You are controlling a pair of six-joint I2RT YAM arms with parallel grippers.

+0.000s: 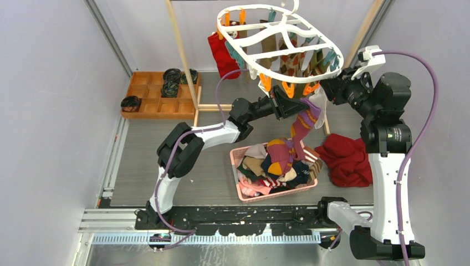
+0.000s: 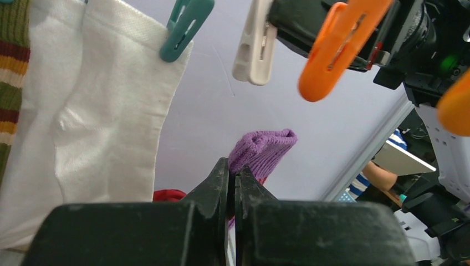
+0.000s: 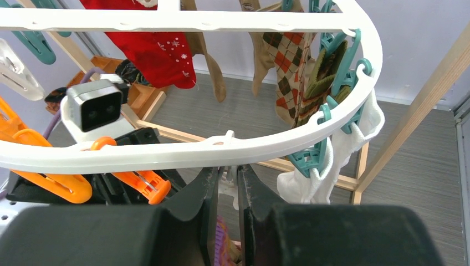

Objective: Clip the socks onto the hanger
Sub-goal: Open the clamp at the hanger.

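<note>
Beneath the white oval plastic hanger, your left gripper is pinching one purple-cuffed striped sock; whether your right gripper is gripping anything, I cannot tell.

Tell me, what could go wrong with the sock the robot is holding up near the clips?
The left tool pinches the striped sock only near its purple cuff, and the long rest dangles toward the pink basket, so it might slip out. The cuff sits below the orange clip, with other clips crowded beside it, so it could miss. The right tool is close under the hanger, so the two might bump and set it swinging.
</note>
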